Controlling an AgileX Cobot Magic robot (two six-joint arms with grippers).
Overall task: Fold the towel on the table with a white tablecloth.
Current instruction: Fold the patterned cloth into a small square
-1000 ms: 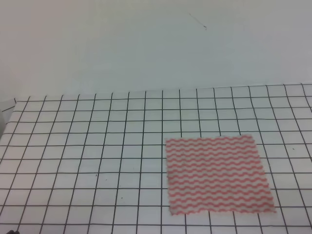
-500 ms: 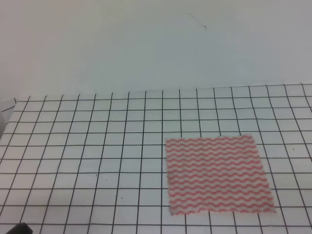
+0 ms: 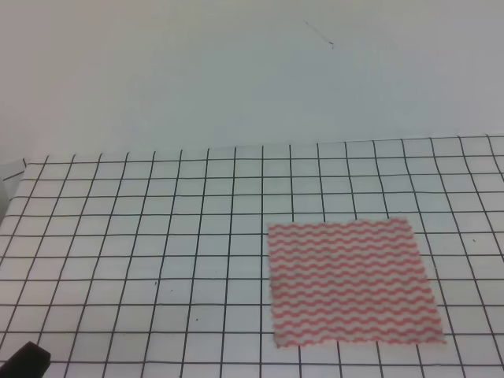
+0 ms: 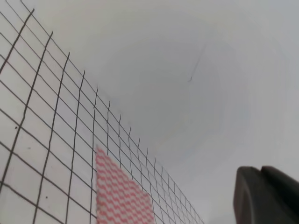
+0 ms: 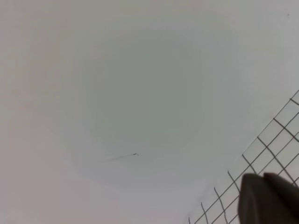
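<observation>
just one towel (image 3: 350,283) here, one table (image 3: 142,236) under one gridded tablecloth (image 3: 197,189), plus two grippers: left gripper (image 4: 266,196), right gripper (image 5: 268,198).

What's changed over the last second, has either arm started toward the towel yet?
A dark part of the left arm has crept into the bottom-left corner of the high view, edging up and inward; a second ago almost nothing showed there. It is far from the towel, and nothing has been grasped. The towel lies flat and unfolded where it was on the tablecloth. No right arm shows in the high view.
</observation>
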